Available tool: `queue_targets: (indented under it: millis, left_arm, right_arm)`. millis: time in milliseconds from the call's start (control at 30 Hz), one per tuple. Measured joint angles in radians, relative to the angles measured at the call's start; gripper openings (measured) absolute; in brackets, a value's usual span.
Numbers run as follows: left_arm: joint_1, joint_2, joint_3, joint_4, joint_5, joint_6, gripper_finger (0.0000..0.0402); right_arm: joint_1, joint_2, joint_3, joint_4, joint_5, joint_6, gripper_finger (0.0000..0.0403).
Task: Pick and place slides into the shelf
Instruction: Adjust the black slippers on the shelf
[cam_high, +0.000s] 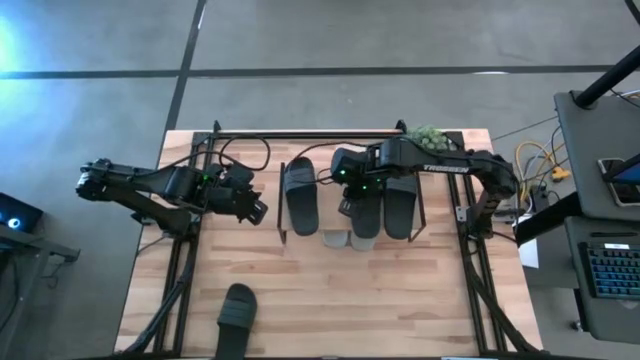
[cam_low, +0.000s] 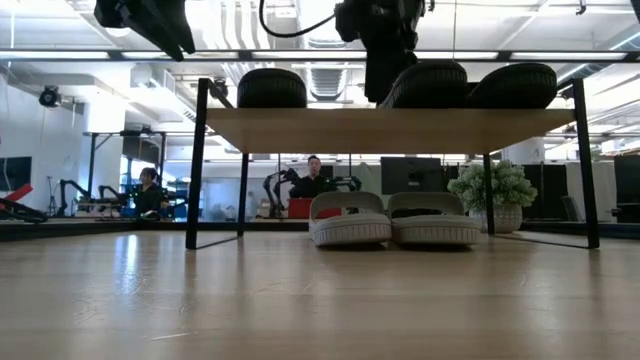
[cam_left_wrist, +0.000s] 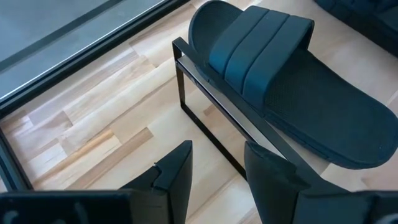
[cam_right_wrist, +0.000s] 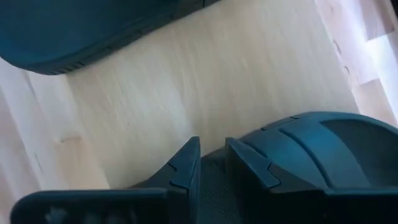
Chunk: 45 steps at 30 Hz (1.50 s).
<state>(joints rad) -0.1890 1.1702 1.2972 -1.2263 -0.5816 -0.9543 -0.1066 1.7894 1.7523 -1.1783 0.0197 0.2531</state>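
Note:
The shelf (cam_low: 390, 130) stands mid-table with three black slides on its top board: the left one (cam_high: 300, 195), the middle one (cam_high: 365, 218) and the right one (cam_high: 400, 205). Two light grey slides (cam_low: 350, 220) (cam_low: 432, 220) stand side by side on the table under the board. Another black slide (cam_high: 237, 318) lies on the table near its front edge. My right gripper (cam_right_wrist: 211, 168) is above the board, shut on the middle slide. My left gripper (cam_left_wrist: 217, 180) hovers open beside the shelf's left end, touching nothing. My right gripper pinches the middle black slide's sole edge (cam_right_wrist: 214, 186) between its two fingers, right beside the wide strap (cam_right_wrist: 323, 149). The fingers come steeply from above, pointing down. In the low view the slide (cam_low: 430, 85) sits low against the top board, slightly tilted.
A small potted plant (cam_high: 428, 135) stands at the shelf's far right corner. The shelf's thin black frame (cam_left_wrist: 205, 118) runs just in front of my left gripper. Bare tabletop lies in front of the shelf (cam_high: 350, 300). People sit in the room beyond (cam_low: 315, 175).

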Motion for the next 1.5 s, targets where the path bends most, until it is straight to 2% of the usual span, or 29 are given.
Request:
queue_targets:
  millis: [333,567,733,867,1000,1233,1500]
  left_arm:
    - [-0.002,0.0,0.0,0.0,0.001,0.0,0.013]
    - [-0.002,0.0,0.001,0.004,0.0,0.028,0.013]
    - [-0.002,0.0,-0.001,0.005,0.0,0.028,0.013]
    - [-0.001,-0.005,-0.039,0.008,0.052,0.063,0.013]
    - [-0.004,-0.023,-0.114,0.011,0.101,0.034,0.013]
    - [-0.004,-0.066,-0.211,0.094,0.108,-0.01,0.013]
    - [-0.004,-0.085,-0.218,0.102,0.108,-0.008,0.013]
  right_arm:
    - [0.004,-0.007,0.009,-0.061,0.0,0.008,0.0068]
    - [0.016,-0.007,0.097,0.104,-0.012,0.008,0.0068]
    - [0.019,0.064,0.137,0.101,-0.058,-0.036,0.0068]
    - [0.034,0.113,0.15,0.073,-0.064,-0.101,0.0068]
    - [0.047,0.149,0.156,0.02,-0.048,-0.131,0.0068]
    - [0.076,0.192,0.153,0.031,-0.045,-0.152,0.0068]
    - [0.083,0.203,0.158,0.137,-0.046,-0.098,0.0068]
